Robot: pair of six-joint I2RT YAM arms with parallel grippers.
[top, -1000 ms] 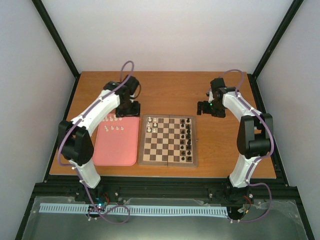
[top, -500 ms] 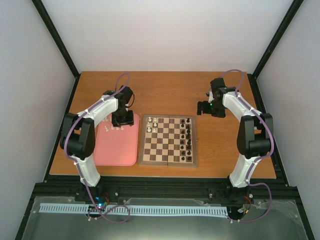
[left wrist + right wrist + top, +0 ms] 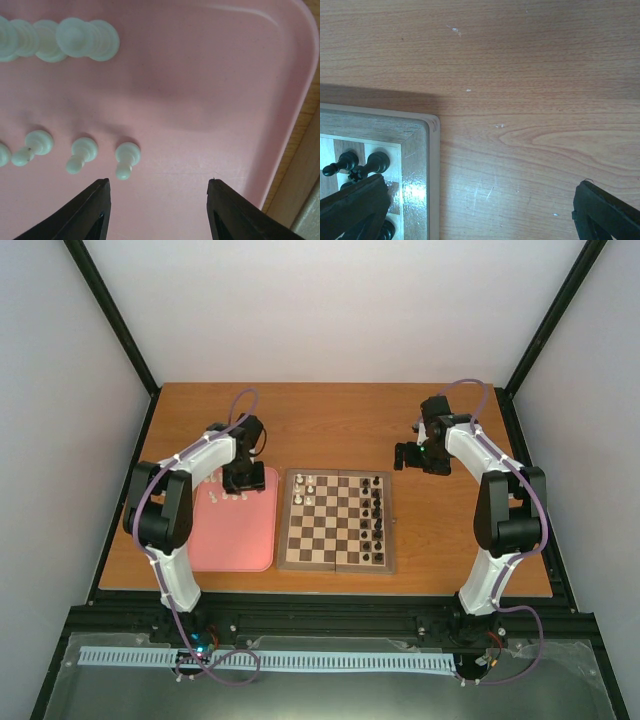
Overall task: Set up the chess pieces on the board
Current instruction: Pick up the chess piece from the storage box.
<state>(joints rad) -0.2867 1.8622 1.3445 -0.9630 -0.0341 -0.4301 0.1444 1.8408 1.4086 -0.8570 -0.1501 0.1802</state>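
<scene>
The wooden desk (image 3: 330,420) carries the board (image 3: 335,567) at its middle, with a pink tray (image 3: 235,540) touching or just beside the board's left edge. Black pieces (image 3: 377,510) line the board's right side. Only a few of the chess pieces (image 3: 305,485) stand in its far-left corner.

Over the last second the left arm has swung in from the tray's far-right corner and settled lower over the tray's far end. The right arm has not moved. I judge this to be the reach for the next white piece, with the setup still in its early part.

The left tool (image 3: 157,190) is well open with nothing between its jaws. It hangs over bare pink tray inside the right rim. The right tool (image 3: 480,192) is also spread wide and empty, over bare desk just beyond the board's far-right corner.

Most of the white set waits on the tray. One line of larger pieces (image 3: 75,37) stands crowded together. A second line of pawns runs closer to the left tool. The closest pawn (image 3: 127,157) stands just ahead of the gap, toward one finger (image 3: 95,210) and not centred. The tool would likely need to shift sideways and drop before closing, or it may nudge the neighbouring pawn (image 3: 82,152).
</scene>
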